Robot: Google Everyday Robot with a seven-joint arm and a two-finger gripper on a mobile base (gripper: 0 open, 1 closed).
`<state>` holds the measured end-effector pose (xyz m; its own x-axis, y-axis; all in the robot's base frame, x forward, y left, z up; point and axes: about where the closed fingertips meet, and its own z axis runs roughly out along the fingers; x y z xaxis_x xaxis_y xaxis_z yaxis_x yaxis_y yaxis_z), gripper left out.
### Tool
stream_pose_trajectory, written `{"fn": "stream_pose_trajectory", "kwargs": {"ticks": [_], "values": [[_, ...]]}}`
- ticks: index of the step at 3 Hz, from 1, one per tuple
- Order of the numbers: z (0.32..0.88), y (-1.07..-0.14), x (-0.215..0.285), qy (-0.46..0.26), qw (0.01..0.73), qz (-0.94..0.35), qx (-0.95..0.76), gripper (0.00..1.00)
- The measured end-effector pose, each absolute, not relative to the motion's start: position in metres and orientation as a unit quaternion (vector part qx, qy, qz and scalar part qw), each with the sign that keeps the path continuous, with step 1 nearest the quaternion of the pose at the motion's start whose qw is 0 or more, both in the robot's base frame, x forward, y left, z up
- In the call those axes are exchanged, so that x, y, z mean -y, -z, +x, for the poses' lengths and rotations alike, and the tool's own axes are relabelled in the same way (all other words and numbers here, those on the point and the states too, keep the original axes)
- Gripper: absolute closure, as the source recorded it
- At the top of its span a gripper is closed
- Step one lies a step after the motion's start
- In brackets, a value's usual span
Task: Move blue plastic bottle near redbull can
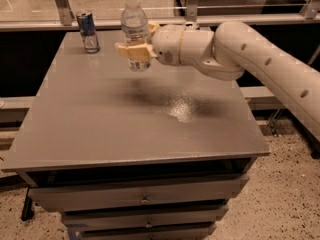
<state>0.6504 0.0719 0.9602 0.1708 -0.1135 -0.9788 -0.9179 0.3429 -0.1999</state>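
Starting nearest: grey metal drawer fronts (145, 196) with small pulls were stacked under the front edge of a flat grey tabletop (90, 134), and speckled floor (285, 199) lay to the right. The front half of the surface carried nothing. Mid-table, a dark shadow (135, 91) and a pale patch of glare (180, 109) sat side by side.

Above that shadow, the tan two-finger gripper (135, 51) was clenched around the lower body of the clear plastic water bottle with the white screw cap (134, 21). The bottle stood upright in the grasp, cap at the top, and its base appeared clear of the tabletop. The thick white robot arm (260, 59) reached in from the right edge, wrist pointing left.

Farther back, the slim silver-and-blue can (88, 31) stood upright near the far left corner of the table. It was left of the bottle and apart from it, with open grey surface between them. Behind the table ran a grey metal rail (260, 20), with a lighter floor past it.
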Motion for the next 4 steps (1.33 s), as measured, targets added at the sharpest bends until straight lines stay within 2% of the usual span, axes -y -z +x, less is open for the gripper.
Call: {"fn": "stream_pose_trajectory", "kwargs": {"ticks": [2,4], "values": [[0.728,-0.964,-0.097,-0.330,0.614,-0.464,-0.546,1.00],[0.769,-0.952,-0.136,-0.356,0.595,-0.463,-0.552,1.00]]}}
